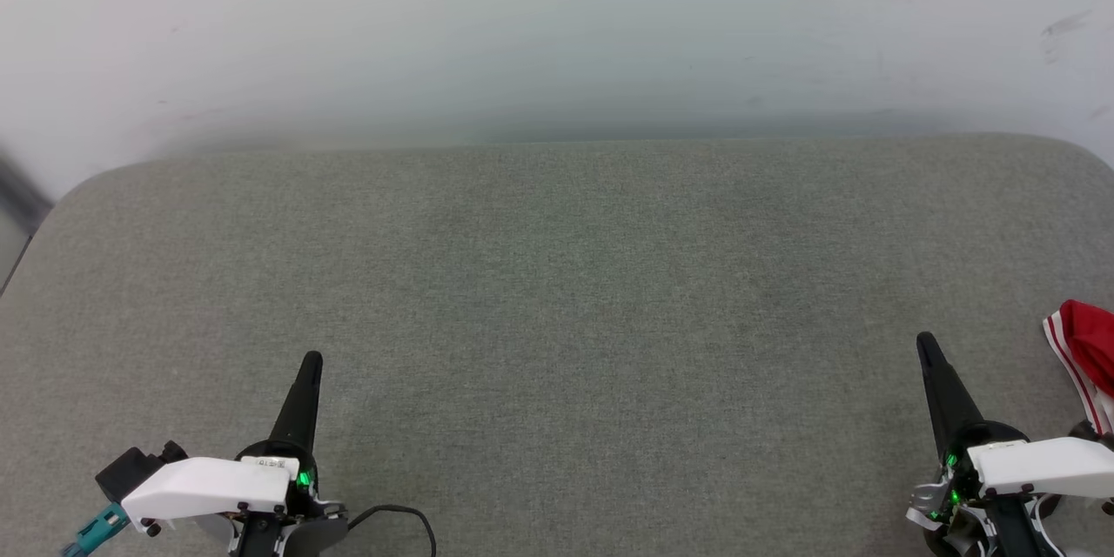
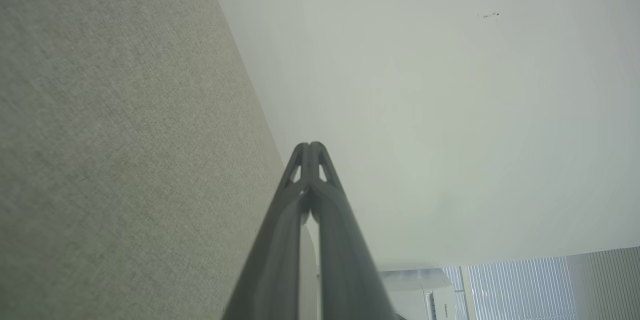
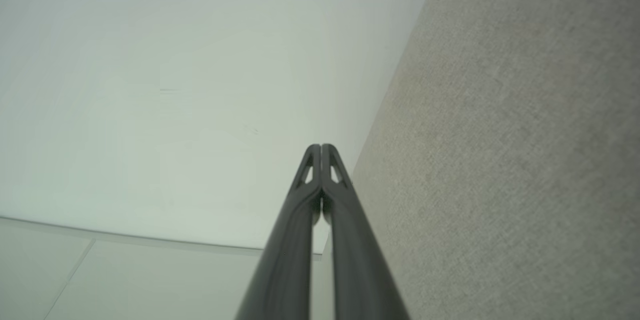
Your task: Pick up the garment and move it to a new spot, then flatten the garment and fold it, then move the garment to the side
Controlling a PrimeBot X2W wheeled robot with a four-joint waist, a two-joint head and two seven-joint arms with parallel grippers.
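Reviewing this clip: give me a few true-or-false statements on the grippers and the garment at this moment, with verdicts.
1. The left gripper has its fingers closed together with nothing between them. True.
2. The right gripper is clamped on the garment. False: its fingers meet with nothing between them, and the garment lies off to their right in the head view.
3. The garment is spread flat in the middle of the grey surface. False: a bunched red part with striped trim shows at the head view's right edge.
4. A pale wall rises behind the grey surface. True.
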